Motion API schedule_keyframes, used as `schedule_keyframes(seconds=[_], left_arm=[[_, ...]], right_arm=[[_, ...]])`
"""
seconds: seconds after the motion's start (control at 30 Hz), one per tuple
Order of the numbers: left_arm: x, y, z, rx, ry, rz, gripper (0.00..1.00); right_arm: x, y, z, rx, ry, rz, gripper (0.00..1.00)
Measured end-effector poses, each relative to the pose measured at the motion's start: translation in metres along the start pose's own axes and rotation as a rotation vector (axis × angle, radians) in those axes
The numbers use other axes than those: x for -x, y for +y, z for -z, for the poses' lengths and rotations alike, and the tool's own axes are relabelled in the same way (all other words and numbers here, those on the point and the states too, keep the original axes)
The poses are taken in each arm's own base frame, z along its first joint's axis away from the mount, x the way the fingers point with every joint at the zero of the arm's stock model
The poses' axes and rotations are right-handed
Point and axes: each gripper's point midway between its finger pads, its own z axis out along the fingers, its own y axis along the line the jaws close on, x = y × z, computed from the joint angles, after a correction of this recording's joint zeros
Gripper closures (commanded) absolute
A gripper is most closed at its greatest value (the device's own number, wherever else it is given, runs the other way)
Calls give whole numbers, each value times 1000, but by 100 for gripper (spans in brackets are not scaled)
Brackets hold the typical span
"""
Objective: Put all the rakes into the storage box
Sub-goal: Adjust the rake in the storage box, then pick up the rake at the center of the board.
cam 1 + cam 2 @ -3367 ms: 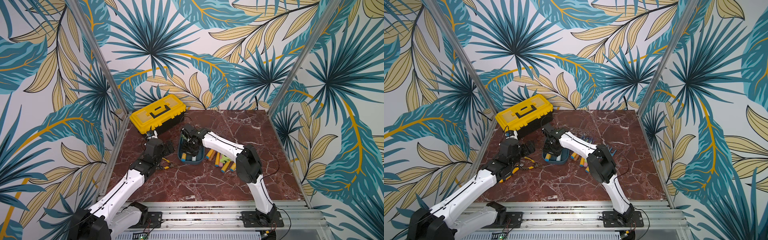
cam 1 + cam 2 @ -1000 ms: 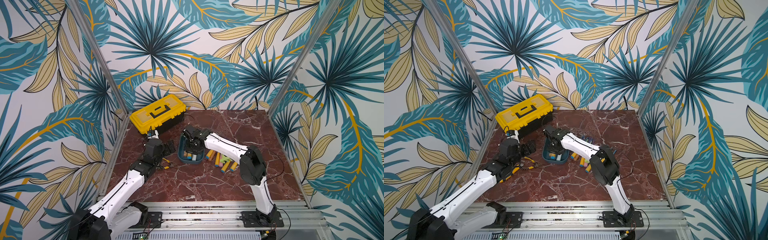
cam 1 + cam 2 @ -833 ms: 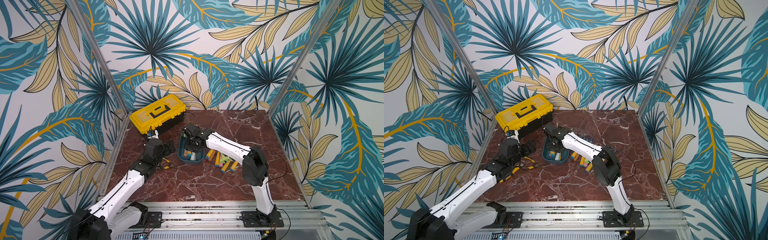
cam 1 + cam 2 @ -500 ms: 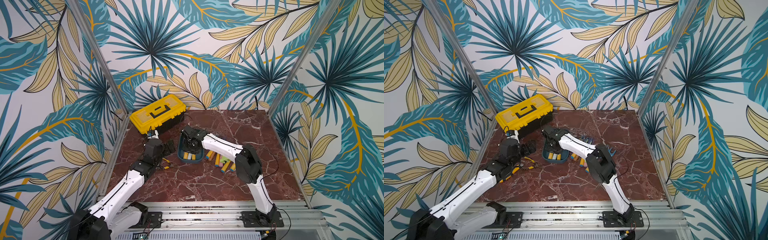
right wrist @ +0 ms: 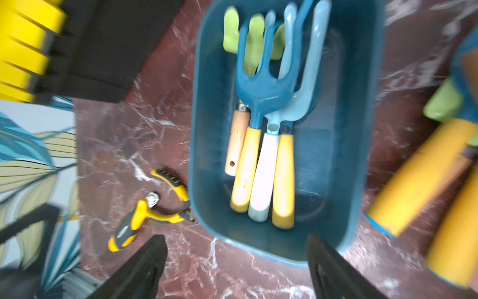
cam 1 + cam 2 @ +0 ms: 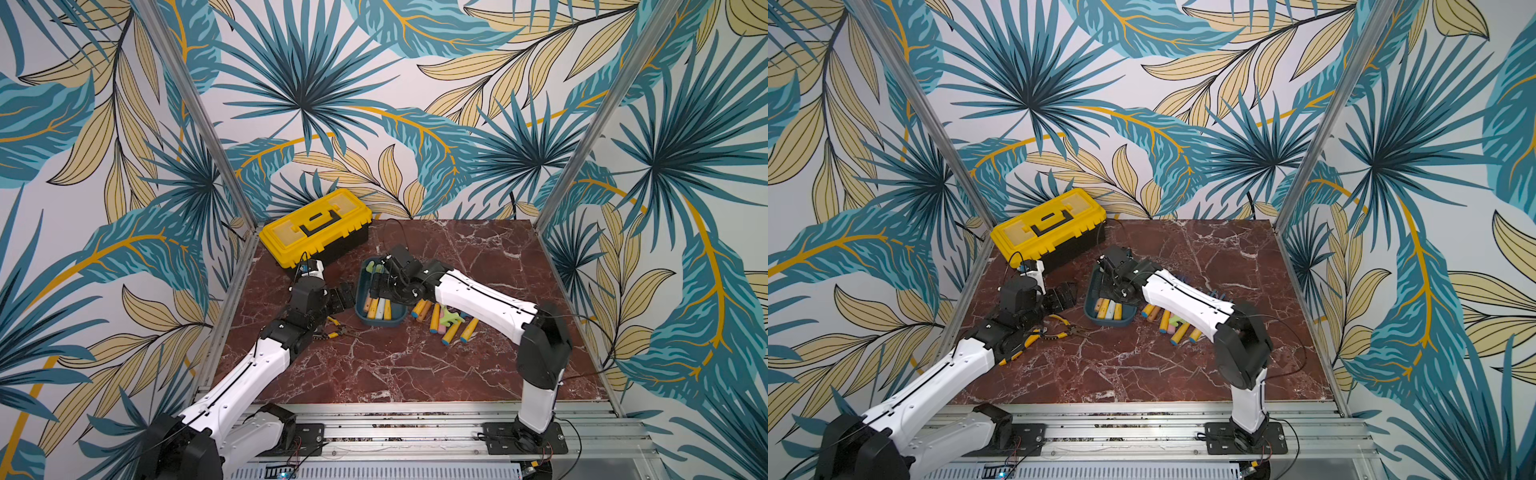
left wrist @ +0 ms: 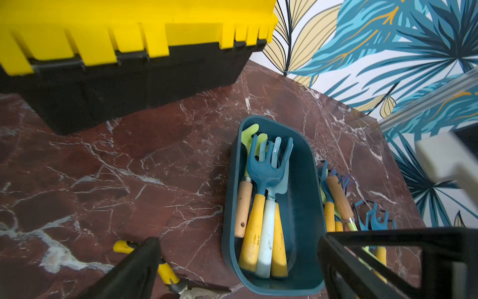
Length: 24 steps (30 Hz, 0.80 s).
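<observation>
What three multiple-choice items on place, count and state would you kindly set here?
1. Where are the pliers? A) in the tub B) on the table beside the tub C) held aloft
2. How many handles lie in the tub? A) two B) three C) four
3. The right gripper is: A) open, empty B) shut, empty C) shut on pliers
Answers: 1 B, they lie on the table by the tub; 2 C, one wooden, two yellow, one white; 3 A, its jaws stand apart with nothing between.

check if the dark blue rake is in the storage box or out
In. The dark blue rake lies flat inside the storage box, handle and tines within its walls.
</observation>
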Motion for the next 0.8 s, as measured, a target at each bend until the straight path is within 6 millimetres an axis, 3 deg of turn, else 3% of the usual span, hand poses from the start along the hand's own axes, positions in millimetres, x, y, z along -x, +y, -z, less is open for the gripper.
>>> schedule_keyframes(seconds=[0.13,0.27,0.43,0.6,0.8], left_arm=[[-17,-11,-10,-59,75,-13,0],[-36,-29,-22,-111,158,-39,0],[-47,-55,-38,-145,218,-67,0],[-45,-65,-54,-138,249,-74,0],[-47,-60,-56,-111,264,-101,0]], right_arm=[[13,-32,30,-4,-63,3,1],[17,-89,44,-79,-95,-21,1],[22,-150,59,-146,-121,-66,1],[23,-166,58,-152,-105,-40,7],[15,-188,57,-208,-87,-47,15]])
